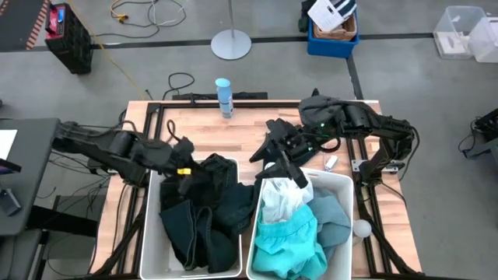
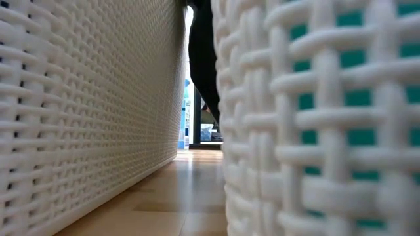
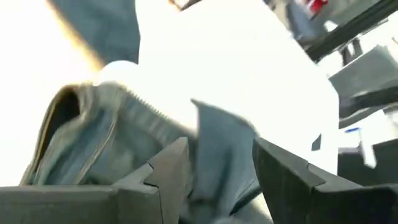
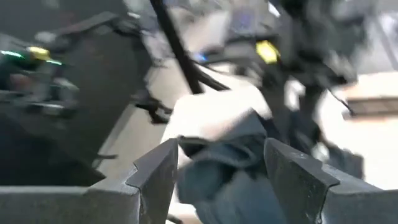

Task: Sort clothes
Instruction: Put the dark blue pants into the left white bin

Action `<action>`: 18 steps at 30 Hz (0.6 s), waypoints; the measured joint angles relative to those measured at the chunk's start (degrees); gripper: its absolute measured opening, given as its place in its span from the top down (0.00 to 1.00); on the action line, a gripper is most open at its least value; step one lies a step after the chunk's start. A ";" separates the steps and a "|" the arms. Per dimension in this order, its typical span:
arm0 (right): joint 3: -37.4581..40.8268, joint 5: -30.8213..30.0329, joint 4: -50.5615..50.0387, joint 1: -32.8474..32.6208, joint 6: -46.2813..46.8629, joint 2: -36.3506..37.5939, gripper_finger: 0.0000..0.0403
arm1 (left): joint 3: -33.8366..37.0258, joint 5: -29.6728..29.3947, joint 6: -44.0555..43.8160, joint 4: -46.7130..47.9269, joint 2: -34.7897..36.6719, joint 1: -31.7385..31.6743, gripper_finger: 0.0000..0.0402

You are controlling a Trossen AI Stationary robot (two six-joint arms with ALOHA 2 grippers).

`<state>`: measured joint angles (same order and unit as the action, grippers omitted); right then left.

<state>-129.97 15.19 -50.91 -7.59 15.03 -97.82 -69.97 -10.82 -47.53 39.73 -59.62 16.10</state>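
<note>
Wooden table with two bins and a bottle

A light wooden table (image 1: 249, 136) with a dark frame carries two white woven plastic bins side by side at its near edge: the left bin (image 1: 149, 233) holds black and dark green clothes (image 1: 198, 210), the right bin (image 1: 342, 187) turquoise, pale grey-blue and white clothes (image 1: 292, 225). A slim blue bottle (image 1: 223, 96) stands upright near the far edge. A dark garment (image 1: 323, 109) lies over the gap between the bins.

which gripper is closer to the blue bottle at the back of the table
Right. The right gripper hangs over the table's middle, just short of the right bin, a short way from the blue bottle. The left gripper sits farther off, above the dark clothes in the left bin.
</note>
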 joint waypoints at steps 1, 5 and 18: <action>0.00 -1.66 -1.79 0.37 0.93 0.00 0.36 | -1.07 -0.60 0.68 -0.38 -0.31 0.00 0.56; 0.00 -10.03 -11.01 3.80 8.93 0.00 0.36 | -4.14 -2.61 2.54 -1.08 -1.70 0.00 0.57; 3.57 -17.76 -32.90 19.74 19.78 0.05 0.36 | -5.51 -3.64 6.23 -6.92 -3.05 0.04 0.58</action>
<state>-126.40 -2.57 -83.81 12.15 34.81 -97.78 -75.48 -14.46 -41.30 32.81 -62.67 16.14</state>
